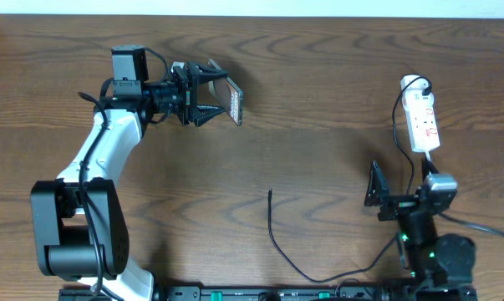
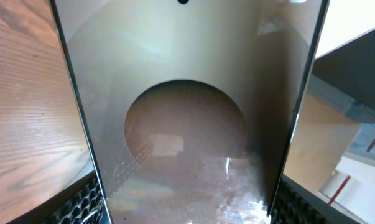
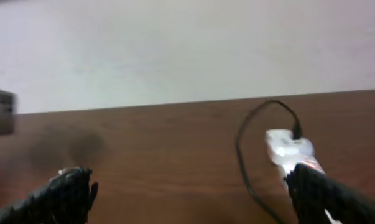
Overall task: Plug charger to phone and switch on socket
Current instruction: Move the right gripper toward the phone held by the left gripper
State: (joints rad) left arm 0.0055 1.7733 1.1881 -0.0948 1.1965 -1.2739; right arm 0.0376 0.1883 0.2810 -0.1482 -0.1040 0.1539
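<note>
Filling almost the whole left wrist view, the phone (image 2: pixel 187 124) stands close before the lens, its glossy face showing a brownish round patch at mid-frame, with the textured black finger pads (image 2: pixel 81 202) pressed against its long edges at the lower corners. From overhead, the left gripper (image 1: pixel 216 99) is clamped around that phone (image 1: pixel 234 104) in the upper left-centre of the frame, holding it turned on edge above the brown wooden table (image 1: pixel 318 84), well clear of the wood. The charger (image 1: pixel 271 226) lies in the lower middle of the overhead frame, its thin black cable curving over from the socket at the right and ending in a free tip on the bare table, well apart from the phone. The socket (image 1: pixel 421 117), a white power strip with red markings, lies in the upper right, with a black lead looping from its top end down its left side. Just below it, the right gripper (image 1: pixel 375 186) stands with its jaws spread wide and nothing between them. Its wrist view shows both fingers apart at the lower corners and the socket (image 3: pixel 290 149) on the table ahead at right, beneath a pale wall.
</note>
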